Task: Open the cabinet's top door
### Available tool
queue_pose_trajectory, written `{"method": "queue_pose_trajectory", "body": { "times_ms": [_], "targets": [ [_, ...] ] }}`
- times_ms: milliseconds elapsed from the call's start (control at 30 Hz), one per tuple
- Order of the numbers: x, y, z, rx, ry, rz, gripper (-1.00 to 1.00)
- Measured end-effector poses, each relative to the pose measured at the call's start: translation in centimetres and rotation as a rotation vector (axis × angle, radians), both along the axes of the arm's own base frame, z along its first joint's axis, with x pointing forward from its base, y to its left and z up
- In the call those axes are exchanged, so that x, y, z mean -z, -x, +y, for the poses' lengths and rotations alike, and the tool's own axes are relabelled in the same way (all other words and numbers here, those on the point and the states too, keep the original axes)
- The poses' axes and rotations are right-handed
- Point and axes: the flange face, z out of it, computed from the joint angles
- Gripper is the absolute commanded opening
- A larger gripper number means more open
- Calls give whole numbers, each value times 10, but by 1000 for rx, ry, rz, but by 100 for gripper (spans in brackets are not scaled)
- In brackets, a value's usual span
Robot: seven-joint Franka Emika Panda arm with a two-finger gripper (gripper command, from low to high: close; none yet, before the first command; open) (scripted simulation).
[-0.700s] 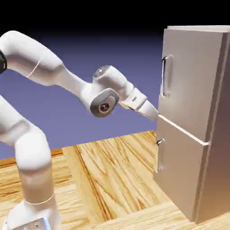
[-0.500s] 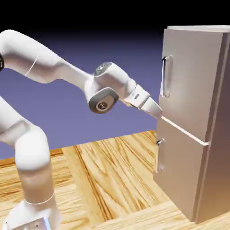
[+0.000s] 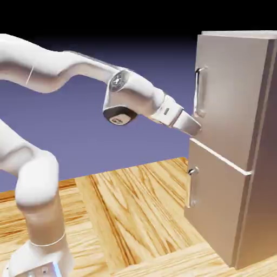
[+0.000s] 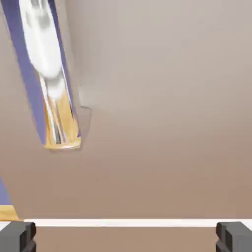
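— Wood first, right at our feet: the striped, honey-coloured wooden tabletop (image 3: 135,216) runs from us up to the base of the white jointed robot arm (image 3: 38,205), which rises at the lower left and bends over toward the right.

— And the claw?

— The pale two-finger gripper (image 3: 196,126) at the arm's end is sloping down to the right and pointing at the front of the tall brushed grey-beige metal cabinet (image 3: 259,162). From the hand's own camera, its two small dark grey fingertips (image 4: 17,236) sit far apart at the bottom corners, so the jaws are spread wide with only bare metal showing between them. It has hold of nothing.

— Where is it against the door?

— Just beside the lower edge of the large flat grey upper door panel (image 3: 230,97), a little above the pale seam that divides it from the shorter lower door (image 3: 216,200). I cannot tell whether the tips touch the metal.

— The handle?

— The long vertical silver bar handle (image 3: 199,92) stands on the upper door's near edge, above the gripper. In the hand view, its lower end shows at the upper left, apart from both fingertips. The upper door lies flush with the cabinet front, shut.
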Motion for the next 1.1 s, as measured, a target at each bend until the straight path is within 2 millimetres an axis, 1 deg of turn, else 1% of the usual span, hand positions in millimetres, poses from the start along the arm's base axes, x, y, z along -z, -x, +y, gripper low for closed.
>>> {"method": "queue_pose_trajectory", "body": {
  "times_ms": [267, 533, 800, 1100],
  "targets": [
    [-8, 9, -5, 0, -14, -99, 0],
    [-14, 17, -2, 5, -17, -210, 0],
    [-18, 22, 9, 22, -7, -328, 0],
    [-24, 22, 30, 57, 18, -463, 0]
  ]
}}
